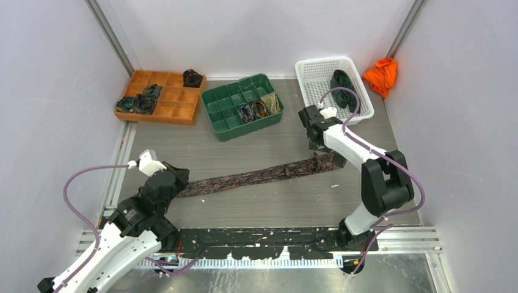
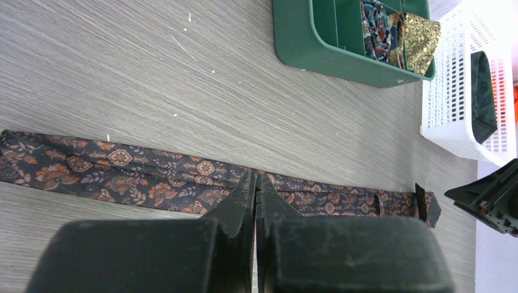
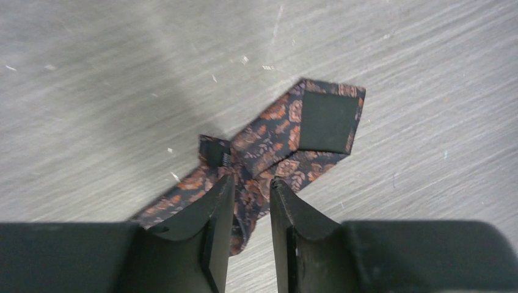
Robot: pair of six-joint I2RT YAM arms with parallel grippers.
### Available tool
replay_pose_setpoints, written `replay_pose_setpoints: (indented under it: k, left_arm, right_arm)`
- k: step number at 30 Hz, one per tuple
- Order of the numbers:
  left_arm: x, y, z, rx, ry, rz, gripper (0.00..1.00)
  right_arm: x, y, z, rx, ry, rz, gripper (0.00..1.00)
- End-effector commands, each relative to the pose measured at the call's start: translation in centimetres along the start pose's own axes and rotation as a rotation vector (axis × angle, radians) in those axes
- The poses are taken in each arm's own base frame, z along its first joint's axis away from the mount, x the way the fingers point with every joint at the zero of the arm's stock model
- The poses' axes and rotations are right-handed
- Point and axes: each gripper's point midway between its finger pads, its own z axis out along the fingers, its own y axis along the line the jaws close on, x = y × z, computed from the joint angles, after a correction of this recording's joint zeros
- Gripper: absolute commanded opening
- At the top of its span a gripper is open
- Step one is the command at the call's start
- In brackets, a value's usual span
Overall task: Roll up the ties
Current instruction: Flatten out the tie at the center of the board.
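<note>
Lying slack and flat across the middle of the top view, from lower left to mid right, the unrolled tie point(image 1: 256, 177) looked light, limp and thin, likely to slide on the smooth counter point(image 1: 244, 146) and to spring open unless its first turns were pinched tight; the best hold seemed to be at an end, with the other end pinned to keep the strip straight. At its left end the left hand point(image 2: 255, 183) was closed, its fingers almost touching with no cloth seen between them, the tips over the tie's far edge. At upper left the orange tray point(image 1: 160, 117) held what looked like four rolled ties point(image 1: 145, 104), three bunched at its left and one at its upper right corner. The green tray point(image 1: 244, 131), upper centre, held about three more coils point(image 1: 259, 108), too tangled to count surely. Over the tie's right end, where a black lining point(image 3: 327, 122) showed, the right hand point(image 3: 247, 195) was parted a little, with cloth visible in the gap and nothing gripped. One dark green tie point(image 1: 342, 85) lay in the white basket point(image 1: 324, 60) at upper right, and one orange cloth point(image 1: 381, 74) sat beside it.
</note>
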Motion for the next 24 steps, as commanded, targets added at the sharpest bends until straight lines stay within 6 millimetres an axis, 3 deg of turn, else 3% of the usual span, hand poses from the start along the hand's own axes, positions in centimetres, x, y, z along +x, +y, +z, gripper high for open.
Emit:
replay_pose_setpoints:
  k: [1,5,11,17,24]
  left_arm:
    - [-0.7,-1.4,0.3,0.045,-0.025,-0.013,0.0]
    - [-0.5,-1.3,0.3,0.046,-0.024,-0.009,0.0]
    - [-0.4,-1.3,0.3,0.059,-0.022,-0.021,0.0]
    - [-0.3,-1.4,0.2,0.063,-0.018,-0.026,0.0]
    - [0.3,-1.6,0.4,0.073,0.003,-0.029,0.0]
  right_arm:
    - [2.6,-1.1,0.5,0.018,0.051,0.004,0.33]
    - [3.5,0.3,0.3,-0.062,0.078,0.037,0.42]
    - [2.6,1.3,0.2,-0.076,0.095,0.039,0.43]
    - [1.2,2.4,-2.5,-0.137,0.048,0.048,0.44]
    - [3.9,2.5,1.5,-0.011,0.157,-0.044,0.38]
